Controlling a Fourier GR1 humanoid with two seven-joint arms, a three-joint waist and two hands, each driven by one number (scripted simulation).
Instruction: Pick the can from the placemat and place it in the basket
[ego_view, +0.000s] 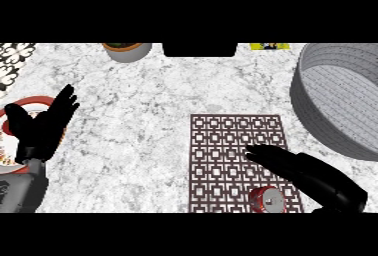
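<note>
Placemat (236, 150): can (266, 199) (beside right hand (310, 172)).

Lighting bright, even, diffuse; no single source evident. Marble counter (148, 130) carries no distinct shadows or glare. No blur noted.

A small red can (266, 199) with a silver top stands upright near the front edge of the brown lattice-patterned placemat (236, 150). The large round grey basket (325, 120) sits just right of the placemat, open upward.
</note>
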